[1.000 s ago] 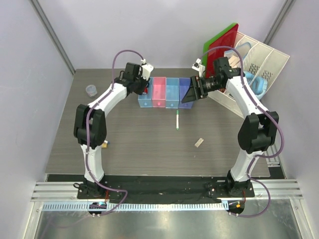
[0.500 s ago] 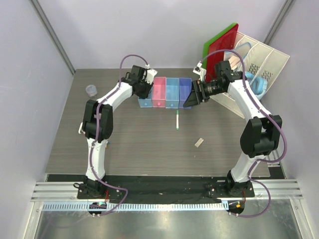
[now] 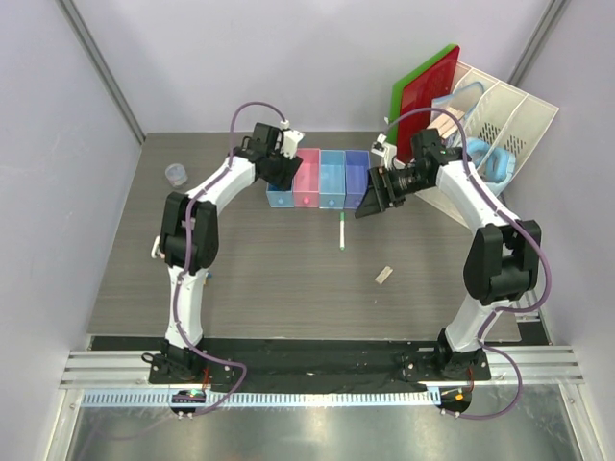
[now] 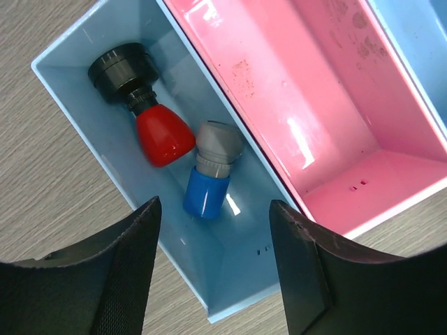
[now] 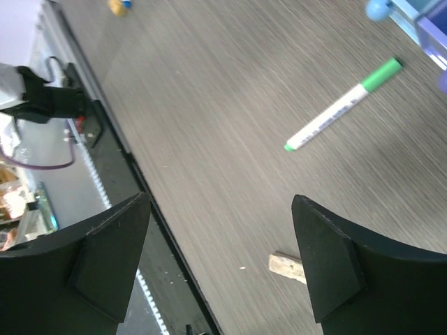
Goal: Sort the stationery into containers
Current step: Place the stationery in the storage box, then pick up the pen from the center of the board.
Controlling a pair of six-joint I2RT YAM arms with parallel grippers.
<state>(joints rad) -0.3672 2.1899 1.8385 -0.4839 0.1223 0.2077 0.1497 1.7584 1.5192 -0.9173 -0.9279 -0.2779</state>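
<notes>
Glossy moulded plastic all along the row of containers (image 3: pixel 318 180): blue tray (image 4: pixel 77 84), pink tray (image 4: pixel 328 118), light blue tray (image 3: pixel 332 177) and lavender tray (image 3: pixel 356 173), smooth-walled rectangles standing side against side on the streaked grey wood-grain table (image 3: pixel 259 279). Lying on the blue tray's floor: red-black cylinder (image 4: pixel 143 105), ribbed black cap above a rounded red body, and close beside it blue cylinder (image 4: pixel 208 178) with a grey collar. Scuffs and specks across the pink tray's shiny floor. Hanging straight over the blue tray, left gripper (image 4: pixel 213 223), its dimpled black fingers spread wide with nothing between them. Likewise parted and holding nothing, right gripper (image 5: pixel 220 230), matte wedge-shaped fingers tilted over the table near the lavender end of the row. Flat on the wood, just in front of the light blue and lavender trays: white pen (image 5: pixel 342 105), slim barrel, green at cap and tip. Farther toward the arm bases, whitish eraser block (image 5: pixel 288 267), small and rough-edged. Well off to the left, tiny yellow piece (image 5: pixel 117 5). At the back right, white slotted file rack (image 3: pixel 500 120); at the left edge, small translucent cup (image 3: pixel 176 174).
</notes>
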